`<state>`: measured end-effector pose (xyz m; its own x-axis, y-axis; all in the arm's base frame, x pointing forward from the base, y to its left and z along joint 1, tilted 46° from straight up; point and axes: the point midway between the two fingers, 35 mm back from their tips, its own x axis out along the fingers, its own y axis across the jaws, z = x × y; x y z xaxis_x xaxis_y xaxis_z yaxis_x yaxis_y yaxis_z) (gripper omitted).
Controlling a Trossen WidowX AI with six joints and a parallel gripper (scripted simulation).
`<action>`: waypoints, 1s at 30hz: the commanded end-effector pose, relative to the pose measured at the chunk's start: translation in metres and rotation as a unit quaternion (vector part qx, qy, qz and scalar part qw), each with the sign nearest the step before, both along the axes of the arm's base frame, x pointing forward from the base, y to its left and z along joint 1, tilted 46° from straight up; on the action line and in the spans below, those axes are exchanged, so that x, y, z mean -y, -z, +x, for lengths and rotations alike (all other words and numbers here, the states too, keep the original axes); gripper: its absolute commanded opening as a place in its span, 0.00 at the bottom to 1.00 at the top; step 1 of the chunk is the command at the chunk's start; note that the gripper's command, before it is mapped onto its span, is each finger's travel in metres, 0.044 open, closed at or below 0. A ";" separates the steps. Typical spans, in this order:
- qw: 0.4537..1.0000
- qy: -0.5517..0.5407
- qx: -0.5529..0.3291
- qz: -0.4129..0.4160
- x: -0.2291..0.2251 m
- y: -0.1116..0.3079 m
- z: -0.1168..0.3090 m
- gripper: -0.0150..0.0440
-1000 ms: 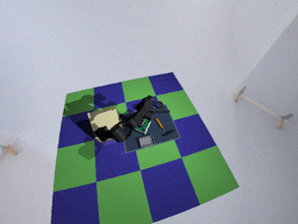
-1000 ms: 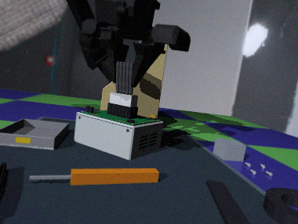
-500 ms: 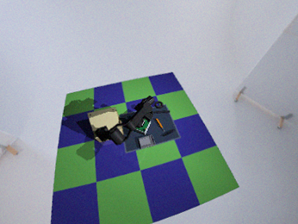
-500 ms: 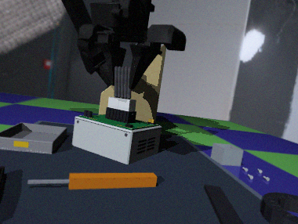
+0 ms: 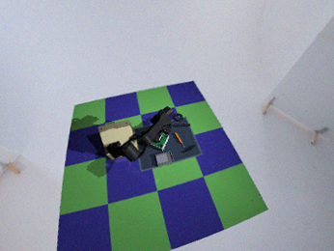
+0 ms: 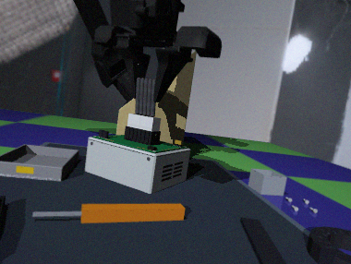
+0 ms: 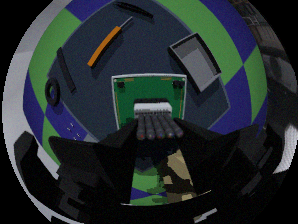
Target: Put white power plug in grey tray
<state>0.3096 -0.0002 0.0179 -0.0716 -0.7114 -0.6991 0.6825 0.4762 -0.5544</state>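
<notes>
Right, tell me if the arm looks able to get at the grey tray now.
Probably not: the end effector grips the cables of the white plug, which sits in its socket, though nothing visible blocks the tray.

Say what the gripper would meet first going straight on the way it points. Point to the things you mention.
Probably the white plug [image 6: 143, 122] [image 7: 152, 107], seated in its socket below the gripper [image 6: 147, 99] [image 7: 156, 123]; exact depth is unclear.

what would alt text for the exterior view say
A black robot gripper grips grey wires rising from a white plug in a black socket on a green circuit board; a grey open tray sits left, an orange-handled screwdriver in front.
</notes>
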 end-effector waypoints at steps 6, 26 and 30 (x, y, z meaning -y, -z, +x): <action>0.998 -0.035 0.034 0.049 -0.008 -0.018 -0.007 0.25; 1.000 -0.015 0.011 0.015 -0.015 -0.017 -0.001 0.25; 0.998 -0.036 0.034 0.049 -0.012 -0.021 -0.007 0.25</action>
